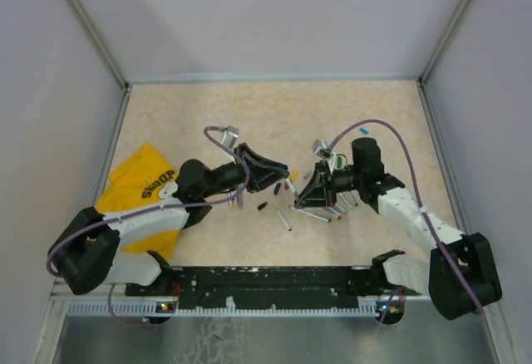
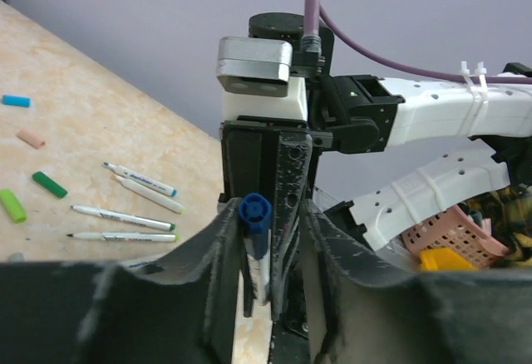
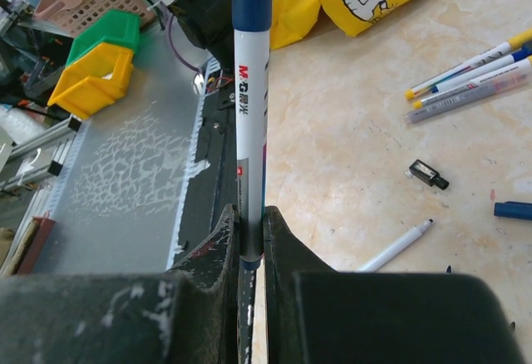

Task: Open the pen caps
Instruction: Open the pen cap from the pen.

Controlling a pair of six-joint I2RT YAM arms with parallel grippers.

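Note:
My right gripper (image 3: pixel 251 214) is shut on the white barrel of a pen (image 3: pixel 251 106) and holds it out toward the left arm. The pen's blue cap (image 2: pixel 254 212) sits between the jaws of my left gripper (image 2: pixel 268 214). The left jaw is against the cap and the right jaw stands off from it, so this gripper is open. In the top view the two grippers (image 1: pixel 278 179) (image 1: pixel 306 191) meet nose to nose at mid-table. Loose pens (image 2: pixel 140 179) and caps (image 2: pixel 50 184) lie on the table.
Several loose pens (image 3: pixel 470 73), a black cap (image 3: pixel 428 174) and a blue cap (image 3: pixel 513 210) lie near the grippers. A yellow cloth (image 1: pixel 141 185) lies at the left. Green and yellow bins (image 3: pixel 96 61) and a pink basket (image 2: pixel 453 231) stand off the table.

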